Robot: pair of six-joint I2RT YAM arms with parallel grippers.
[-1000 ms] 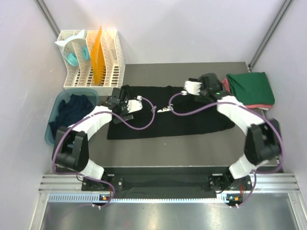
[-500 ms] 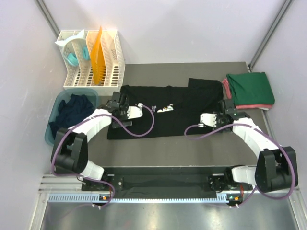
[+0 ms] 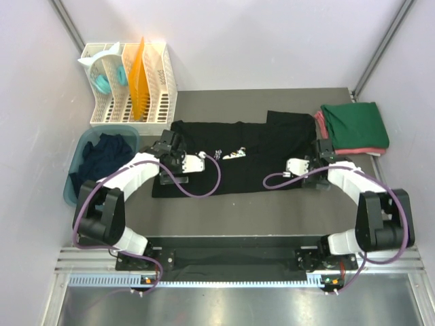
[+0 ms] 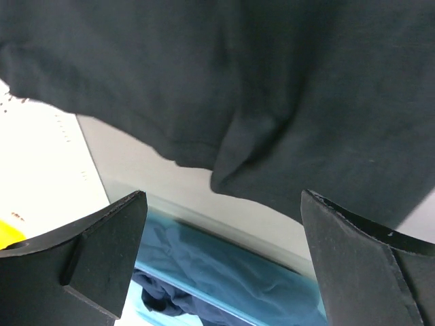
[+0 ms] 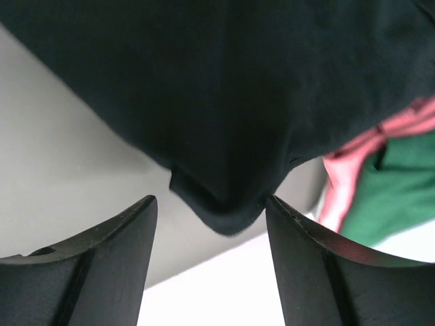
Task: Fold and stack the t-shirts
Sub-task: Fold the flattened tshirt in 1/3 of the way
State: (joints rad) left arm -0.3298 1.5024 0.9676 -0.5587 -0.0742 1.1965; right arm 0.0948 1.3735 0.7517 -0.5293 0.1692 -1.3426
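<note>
A black t-shirt [image 3: 238,163] with a small white chest print lies spread across the table's middle, with a flap of cloth folded up at its far right. My left gripper [image 3: 165,151] is open over the shirt's left end, where the left wrist view shows its edge [image 4: 272,81]. My right gripper [image 3: 325,163] is open at the shirt's right end. In the right wrist view [image 5: 211,200] a corner of the shirt [image 5: 224,88] shows between the spread fingers, not pinched. A folded dark green shirt [image 3: 355,125] lies on a pinkish-red one at the far right.
A teal-blue tub [image 3: 76,178] with a navy shirt [image 3: 102,156] stands on the table's left end; it also shows in the left wrist view [image 4: 224,258]. A white slotted rack [image 3: 129,81] stands at the back left. The green and pink stack [image 5: 401,183] lies just beyond my right gripper.
My right gripper has moved from the shirt's far middle edge back to its right end. The shirt's right part now lies with a flap at the far right. The left gripper shifted slightly.
</note>
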